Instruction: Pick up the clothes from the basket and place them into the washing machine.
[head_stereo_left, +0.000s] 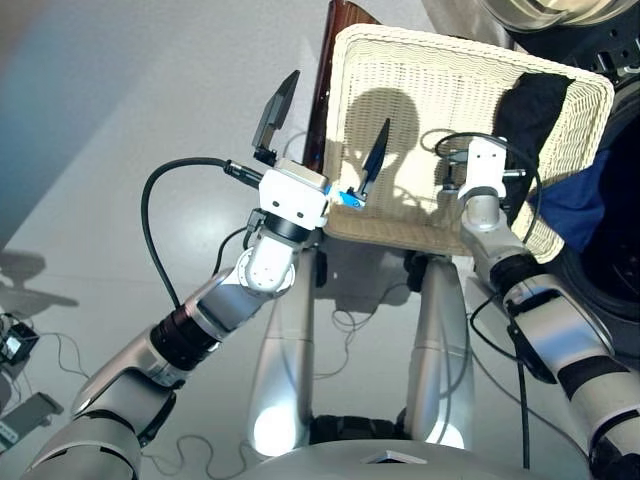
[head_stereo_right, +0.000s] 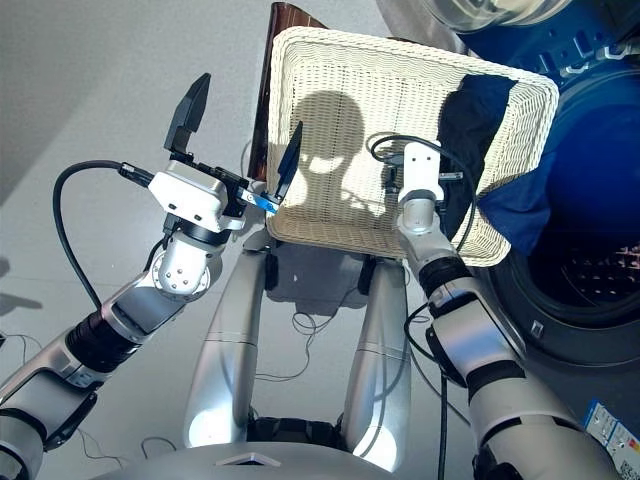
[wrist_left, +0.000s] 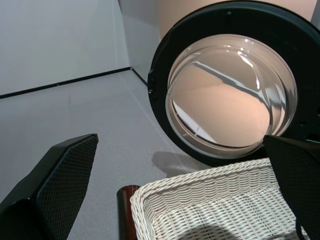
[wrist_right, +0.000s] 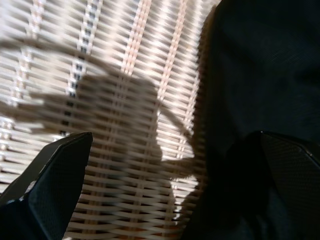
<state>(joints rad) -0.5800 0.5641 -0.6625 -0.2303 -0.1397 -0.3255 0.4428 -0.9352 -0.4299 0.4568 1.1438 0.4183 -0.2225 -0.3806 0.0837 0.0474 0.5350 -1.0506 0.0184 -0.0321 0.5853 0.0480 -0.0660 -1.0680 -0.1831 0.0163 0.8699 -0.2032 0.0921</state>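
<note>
- Left tool (head_stereo_left: 325, 125) hovers at the basket's (head_stereo_left: 400, 70) left rim, fingers spread wide, gripping nothing; one finger is outside the rim, the other over the bare weave.
- The basket is cream-white wicker, mostly bare inside.
- Right tool (wrist_right: 165, 165) sits low over the basket floor, fingers wide apart, one over weave, the other over the black cloth (head_stereo_left: 530, 110); nothing is gripped.
- The black cloth lies crumpled against the basket's right wall.
- Blue cloth (head_stereo_right: 515, 200) hangs over the right rim, beside the washer (head_stereo_right: 590, 260) drum opening.
- The washer's door (wrist_left: 230, 95) stands open.
</note>
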